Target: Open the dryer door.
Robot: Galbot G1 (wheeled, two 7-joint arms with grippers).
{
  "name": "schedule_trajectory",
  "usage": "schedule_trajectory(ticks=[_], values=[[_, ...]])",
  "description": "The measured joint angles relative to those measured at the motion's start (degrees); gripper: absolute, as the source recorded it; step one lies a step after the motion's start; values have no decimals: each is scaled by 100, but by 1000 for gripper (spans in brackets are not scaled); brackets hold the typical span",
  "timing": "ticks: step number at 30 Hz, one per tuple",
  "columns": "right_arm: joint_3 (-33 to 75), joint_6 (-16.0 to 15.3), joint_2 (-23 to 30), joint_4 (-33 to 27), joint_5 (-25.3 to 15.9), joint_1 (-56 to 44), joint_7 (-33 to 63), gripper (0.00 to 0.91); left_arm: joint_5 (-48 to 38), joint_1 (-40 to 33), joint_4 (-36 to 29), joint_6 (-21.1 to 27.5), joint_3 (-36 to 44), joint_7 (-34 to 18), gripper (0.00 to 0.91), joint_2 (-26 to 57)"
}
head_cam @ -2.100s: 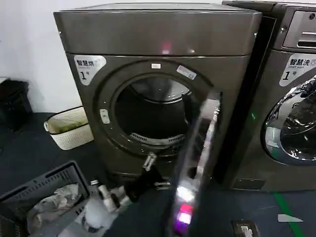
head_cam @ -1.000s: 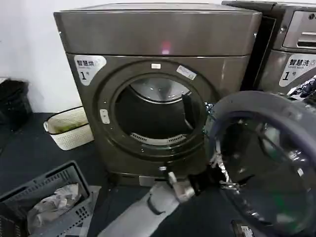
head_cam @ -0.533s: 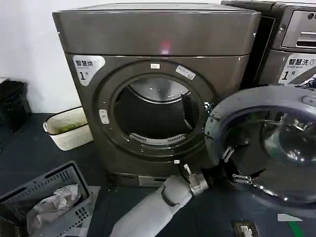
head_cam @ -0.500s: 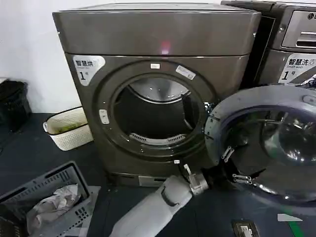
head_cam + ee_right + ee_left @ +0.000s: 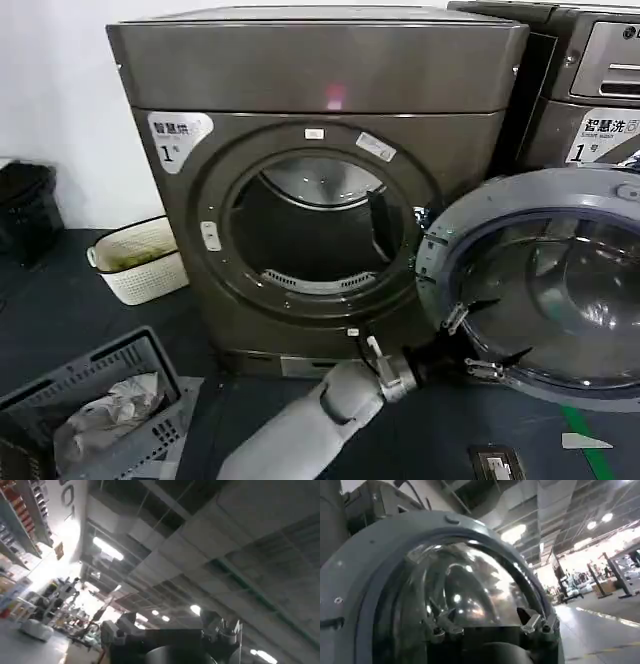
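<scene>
Since half a second ago the dryer door (image 5: 545, 285) has swung a little farther out to the right, and the left gripper (image 5: 478, 335) has moved slightly left and down, its grey forearm reaching up from the lower middle of the head view toward the door's lower left rim. Now the door stands wide open on its right-hand hinge, grey plastic inner face and dark domed glass turned toward the camera, and it covers part of the neighbouring machine (image 5: 590, 90) behind it. On the dryer (image 5: 320, 70) the round drum opening is fully exposed, with the white "1" sticker (image 5: 178, 135) at the upper left corner of the front panel. Seen from the left wrist, the left gripper (image 5: 490, 625) has its two fingers spread wide, one fingertip (image 5: 437, 630) to each side, both close against the door's glass (image 5: 465, 585) with nothing clamped between them. Seen from the right wrist, the right gripper (image 5: 172, 627) points up at a ceiling, its fingers apart and empty. On the dark floor to the left of the dryer sit a white basket (image 5: 140, 258) by the wall and a grey crate (image 5: 95, 400) holding crumpled cloth.
</scene>
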Motion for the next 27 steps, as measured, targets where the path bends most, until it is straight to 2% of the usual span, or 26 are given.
schedule_trajectory(ticks=[3,6,13,16,21,27], values=[[57,125,-51,-114,-210,5,49,907,-122,93,-170,233,-17,21,907,126],[130,109,-94,-228,-261,9,54,907,-146,227,-458,492,-102,34,907,323],[198,-120,-148,-301,162,-76,-66,907,-380,619,-1443,1253,-362,-344,907,1098],[172,-235,-179,-277,349,-56,-72,907,-679,827,-1990,1821,-499,-805,907,1545],[108,-236,-273,-381,384,-19,-69,907,-1412,1287,-3125,3194,-858,-1949,907,2278],[-45,-473,-408,-478,709,29,-36,907,-2645,2151,-4299,4454,-1843,-3251,907,3236]])
